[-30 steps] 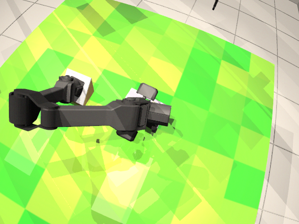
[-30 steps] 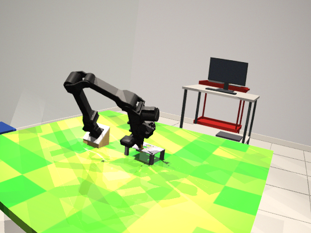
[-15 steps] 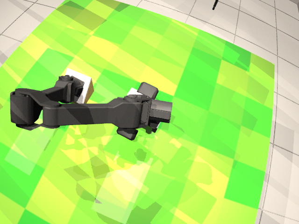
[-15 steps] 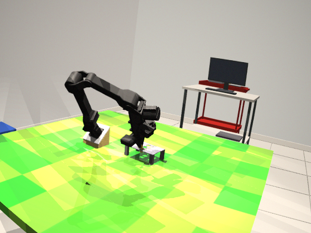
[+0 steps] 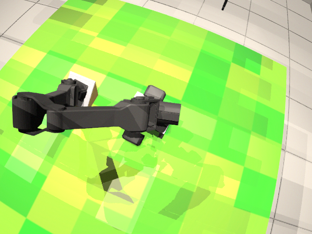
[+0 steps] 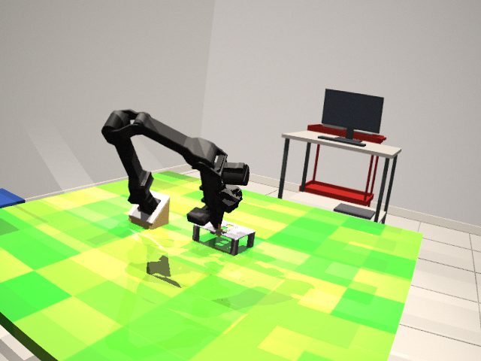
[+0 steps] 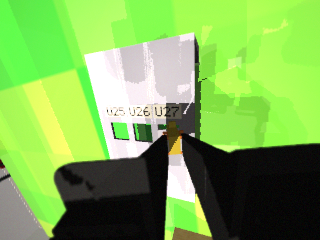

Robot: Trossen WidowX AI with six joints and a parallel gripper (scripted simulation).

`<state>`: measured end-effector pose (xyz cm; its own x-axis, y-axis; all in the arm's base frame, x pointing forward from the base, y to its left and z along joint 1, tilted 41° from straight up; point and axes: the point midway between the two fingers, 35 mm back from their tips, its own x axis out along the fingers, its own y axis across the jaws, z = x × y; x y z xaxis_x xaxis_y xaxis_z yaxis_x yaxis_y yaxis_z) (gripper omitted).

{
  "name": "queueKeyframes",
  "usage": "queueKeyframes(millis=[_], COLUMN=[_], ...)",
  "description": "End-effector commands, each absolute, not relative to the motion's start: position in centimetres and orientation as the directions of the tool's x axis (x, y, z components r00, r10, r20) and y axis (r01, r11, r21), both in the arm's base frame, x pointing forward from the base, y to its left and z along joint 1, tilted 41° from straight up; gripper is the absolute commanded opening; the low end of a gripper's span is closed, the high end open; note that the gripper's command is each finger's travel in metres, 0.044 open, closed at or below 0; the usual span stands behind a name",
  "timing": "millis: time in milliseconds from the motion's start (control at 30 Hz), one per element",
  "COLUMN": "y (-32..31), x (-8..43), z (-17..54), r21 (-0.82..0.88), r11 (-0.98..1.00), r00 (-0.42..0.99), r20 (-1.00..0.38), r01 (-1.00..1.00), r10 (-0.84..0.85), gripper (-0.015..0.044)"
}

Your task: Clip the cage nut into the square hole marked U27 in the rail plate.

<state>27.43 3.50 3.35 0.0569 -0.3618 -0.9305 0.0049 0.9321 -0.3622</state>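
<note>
One gripper (image 6: 219, 229) (image 7: 173, 139), fingers nearly together, pinching small brass-coloured cage nut (image 6: 219, 232) (image 7: 173, 131) between tips; nut at square hole marked U27 (image 7: 161, 127), just below its label, covering part of opening; whether wings sit inside hole, cannot tell; rail plate (image 6: 243, 231) (image 7: 142, 75) raised on short dark legs; holes U25 (image 7: 120, 131) and U26 (image 7: 143, 132) beside it, uncovered

The small orange-gold cage nut (image 6: 219, 229) (image 7: 173, 136) is squeezed in the pincer (image 6: 219, 229) (image 7: 173, 139), at the U27 hole (image 7: 162, 127) of the white, short-legged rail plate (image 6: 243, 232) (image 7: 145, 75) on the desk (image 5: 214, 141) (image 6: 310, 248) (image 7: 40, 45); its seating is unclear.
</note>
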Motion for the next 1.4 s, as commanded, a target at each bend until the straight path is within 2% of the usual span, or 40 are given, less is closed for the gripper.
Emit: queueKeyframes(millis=[0, 1367], y=[3.55, 3.92], x=[27.45, 27.47], z=[3.37, 3.14], r21=[-0.372, -0.462], r11=[0.928, 0.887], r00=[0.058, 0.057], r20=[-0.927, -0.885], r01=[0.008, 0.014], r10=[-0.372, -0.462], gripper=[0.0032, 0.0032])
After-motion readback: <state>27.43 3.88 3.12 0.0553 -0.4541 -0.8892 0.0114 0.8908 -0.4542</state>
